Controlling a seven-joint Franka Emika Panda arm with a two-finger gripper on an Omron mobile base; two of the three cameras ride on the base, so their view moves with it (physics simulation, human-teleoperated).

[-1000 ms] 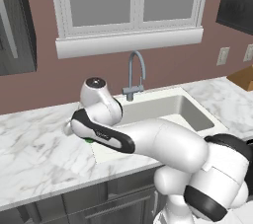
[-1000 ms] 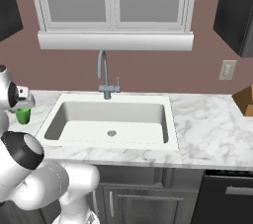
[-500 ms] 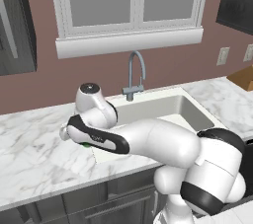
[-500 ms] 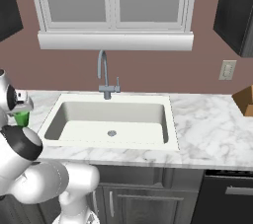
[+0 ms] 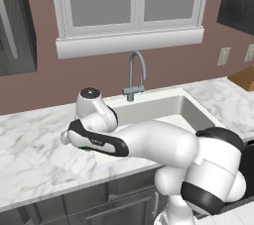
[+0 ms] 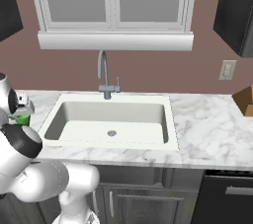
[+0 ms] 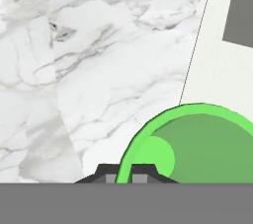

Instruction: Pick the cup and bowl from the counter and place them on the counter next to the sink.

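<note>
A bright green cup (image 7: 197, 144) sits right under the hand, and my gripper (image 7: 124, 172) is shut on its rim, one fingertip on each side of the wall. From the right base the cup (image 6: 22, 118) hangs below the hand at the far left, over the counter (image 6: 212, 129) beside the sink (image 6: 111, 122). From the left base only a sliver of the cup (image 5: 91, 148) peeks out under the forearm, at the left rim of the sink (image 5: 163, 115). The bowl is out of view.
The curved grey tap (image 6: 103, 72) stands behind the basin, under the window sill. A brown cardboard box (image 6: 244, 99) rests on the marble at the far right. In the hand view, veined counter (image 7: 99, 70) lies left of the pale sink rim (image 7: 217, 70).
The hand with the cup has shifted slightly left and sunk a little toward the counter beside the sink. The grip has not changed.
</note>
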